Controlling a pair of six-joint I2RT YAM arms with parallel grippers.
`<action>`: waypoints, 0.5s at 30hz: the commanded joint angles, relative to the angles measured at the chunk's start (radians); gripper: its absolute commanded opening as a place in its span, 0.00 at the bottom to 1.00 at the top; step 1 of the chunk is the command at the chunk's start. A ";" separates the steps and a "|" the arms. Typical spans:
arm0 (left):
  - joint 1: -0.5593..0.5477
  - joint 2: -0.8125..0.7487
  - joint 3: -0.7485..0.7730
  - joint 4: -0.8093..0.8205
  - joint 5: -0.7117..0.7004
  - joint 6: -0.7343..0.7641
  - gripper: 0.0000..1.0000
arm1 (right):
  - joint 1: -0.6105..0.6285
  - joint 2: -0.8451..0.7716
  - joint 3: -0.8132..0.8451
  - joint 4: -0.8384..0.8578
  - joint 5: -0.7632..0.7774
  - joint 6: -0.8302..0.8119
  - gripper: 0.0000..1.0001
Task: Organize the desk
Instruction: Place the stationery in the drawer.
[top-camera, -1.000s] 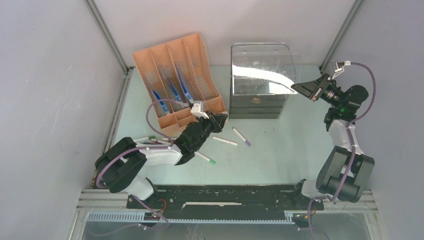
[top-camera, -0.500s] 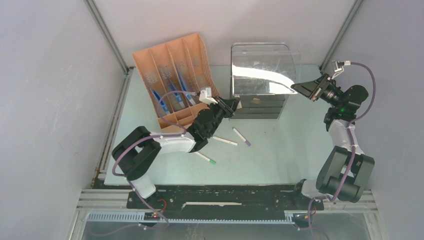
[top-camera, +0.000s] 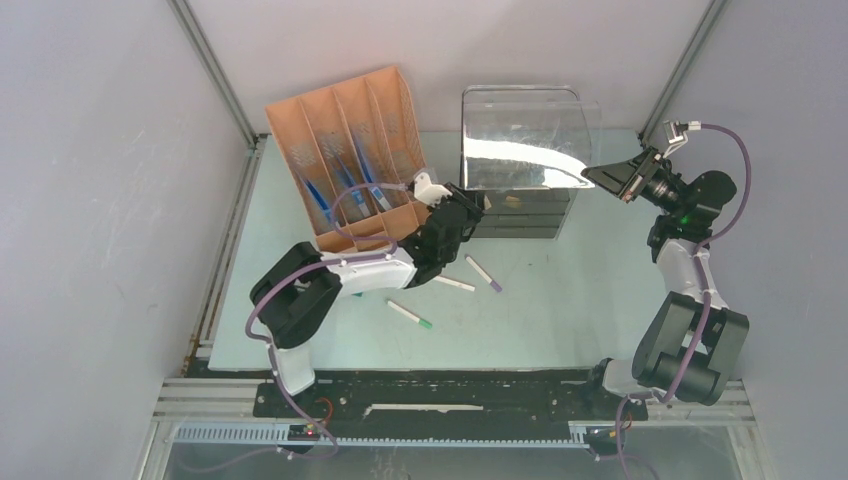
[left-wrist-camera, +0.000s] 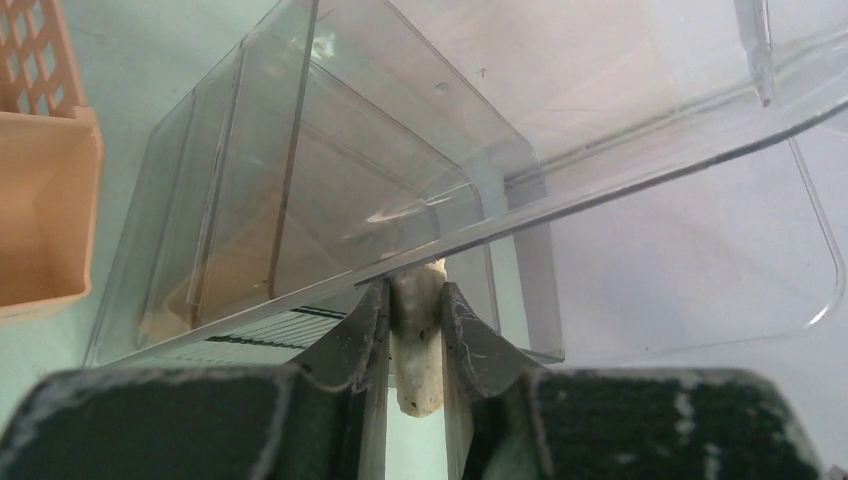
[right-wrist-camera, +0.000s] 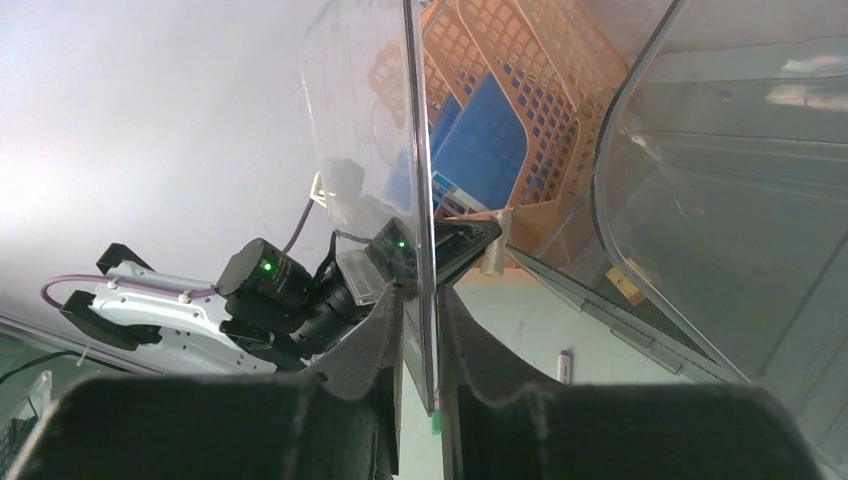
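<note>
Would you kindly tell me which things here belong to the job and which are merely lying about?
In use: left gripper, pale stick it holds, right gripper, clear lid it holds, clear box.
Lying about: green-capped marker, purple-capped marker, white marker, orange rack.

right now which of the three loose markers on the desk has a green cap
The green-capped marker lies nearest the front of the desk. The purple-capped marker and the white marker lie farther back.

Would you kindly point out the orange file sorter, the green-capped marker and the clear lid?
orange file sorter (top-camera: 335, 150): top external view, mesh back of a middle slot.
green-capped marker (top-camera: 408, 314): top external view, white barrel.
clear lid (top-camera: 520, 125): top external view, middle of the panel.
</note>
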 joint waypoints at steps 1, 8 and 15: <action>-0.011 0.029 0.098 -0.166 -0.144 -0.112 0.04 | 0.009 0.001 0.003 0.064 -0.012 0.025 0.20; -0.010 0.072 0.170 -0.213 -0.195 -0.187 0.08 | 0.010 0.000 0.003 0.071 -0.014 0.032 0.20; -0.011 0.111 0.228 -0.203 -0.234 -0.206 0.09 | 0.010 0.002 0.003 0.078 -0.016 0.040 0.20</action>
